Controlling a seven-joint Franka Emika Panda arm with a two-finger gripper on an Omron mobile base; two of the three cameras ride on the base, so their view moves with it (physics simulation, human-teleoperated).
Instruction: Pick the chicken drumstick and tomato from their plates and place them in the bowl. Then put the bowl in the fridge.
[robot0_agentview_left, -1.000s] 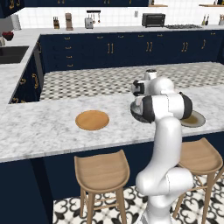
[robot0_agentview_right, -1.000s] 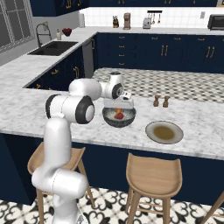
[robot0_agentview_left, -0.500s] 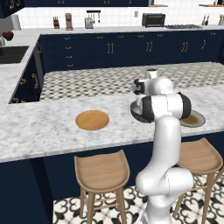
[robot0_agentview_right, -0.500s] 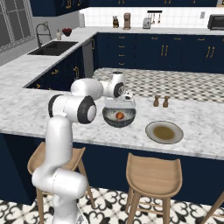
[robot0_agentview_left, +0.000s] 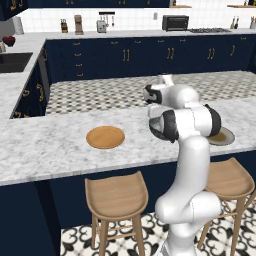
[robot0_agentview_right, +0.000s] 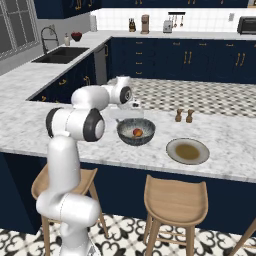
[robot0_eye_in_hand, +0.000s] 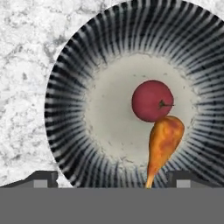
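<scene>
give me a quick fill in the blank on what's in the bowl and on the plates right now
1. The small round red tomato lies inside the deep dark speckled ____.
2. The golden-brown chicken drumstick lies ____ the tomato, touching it.
3. The plain orange-tan wooden plate holds ____.
4. The gripper above the bowl is ____.

Missing words: bowl; beside; nothing; open

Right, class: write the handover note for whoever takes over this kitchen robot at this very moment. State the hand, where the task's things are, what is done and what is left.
Hand: open, holding nothing, above the deep dark grey speckled bowl.
Small round red tomato and golden-brown chicken drumstick: both lie inside the bowl, touching each other.
Bowl: stands on the white marble counter.
Plain orange-tan wooden plate and grey-rimmed plate with brown centre: both on the counter, with no food on them.
Done: both foods placed in the bowl.
Left: grasp the bowl and put it in the fridge.
</scene>
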